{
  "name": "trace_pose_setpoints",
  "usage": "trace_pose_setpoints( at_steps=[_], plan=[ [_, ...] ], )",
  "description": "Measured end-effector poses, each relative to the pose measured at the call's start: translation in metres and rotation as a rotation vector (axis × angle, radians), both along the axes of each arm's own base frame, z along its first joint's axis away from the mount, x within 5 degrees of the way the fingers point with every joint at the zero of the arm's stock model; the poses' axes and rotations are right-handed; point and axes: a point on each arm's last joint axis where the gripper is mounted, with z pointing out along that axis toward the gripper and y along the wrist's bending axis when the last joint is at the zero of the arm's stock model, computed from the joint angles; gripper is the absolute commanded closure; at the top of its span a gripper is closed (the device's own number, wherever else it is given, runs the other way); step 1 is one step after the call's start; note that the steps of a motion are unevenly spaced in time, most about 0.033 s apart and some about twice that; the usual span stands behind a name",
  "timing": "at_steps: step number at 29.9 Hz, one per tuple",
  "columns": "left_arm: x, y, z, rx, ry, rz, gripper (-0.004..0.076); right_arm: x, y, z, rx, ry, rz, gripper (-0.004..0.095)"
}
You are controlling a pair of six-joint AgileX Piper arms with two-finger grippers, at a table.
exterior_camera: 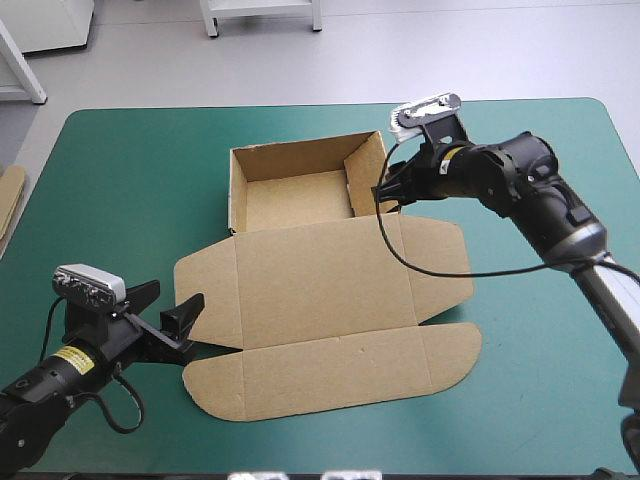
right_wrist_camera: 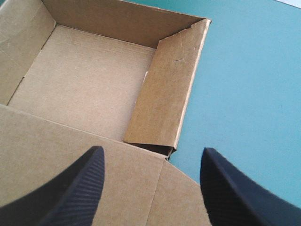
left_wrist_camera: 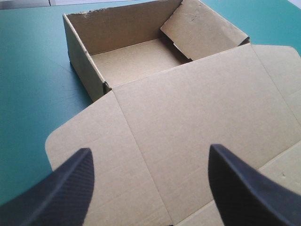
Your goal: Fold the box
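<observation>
The brown box point(exterior_camera: 320, 270), mid-frame, was left half formed, lid flat. The left gripper point(exterior_camera: 178, 295) and right gripper point(exterior_camera: 385, 195) were held open, empty; its loose side flap point(exterior_camera: 365, 172) was judged to need tucking.

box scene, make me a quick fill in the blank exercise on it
1. The box stands as an open tray while its lid lies ____ on the table.
2. The left pincer, at the lid's left flap, has its fingers ____.
3. The right pincer, fingers apart, is at the corner where the tray's side wall meets the ____.

Missing words: flat; open; lid
</observation>
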Motion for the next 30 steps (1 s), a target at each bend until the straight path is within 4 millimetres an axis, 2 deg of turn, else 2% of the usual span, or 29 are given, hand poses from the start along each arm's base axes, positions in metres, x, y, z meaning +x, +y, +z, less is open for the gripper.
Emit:
trace_pose_setpoints(
  at_steps=[8,13,18,24,30],
  plan=[
    [0.000,0.001,0.000,0.024,-0.008,0.002,0.0230,0.060,0.028,-0.024,-0.085,0.144,-0.028,0.0251],
    [0.000,0.001,0.000,0.025,-0.008,0.003,0.0230,0.087,0.039,-0.034,-0.113,0.182,-0.049,0.0252],
    [0.000,0.001,0.000,0.027,-0.010,0.003,0.0230,0.107,0.045,-0.053,-0.149,0.241,-0.091,0.0252],
    [0.000,0.001,0.000,0.027,-0.010,0.003,0.0230,0.128,0.040,-0.092,-0.159,0.355,-0.136,0.0252],
    [0.000,0.001,0.000,0.027,-0.010,0.003,0.0230,0.137,0.035,-0.108,-0.160,0.392,-0.152,0.0252]
  ],
)
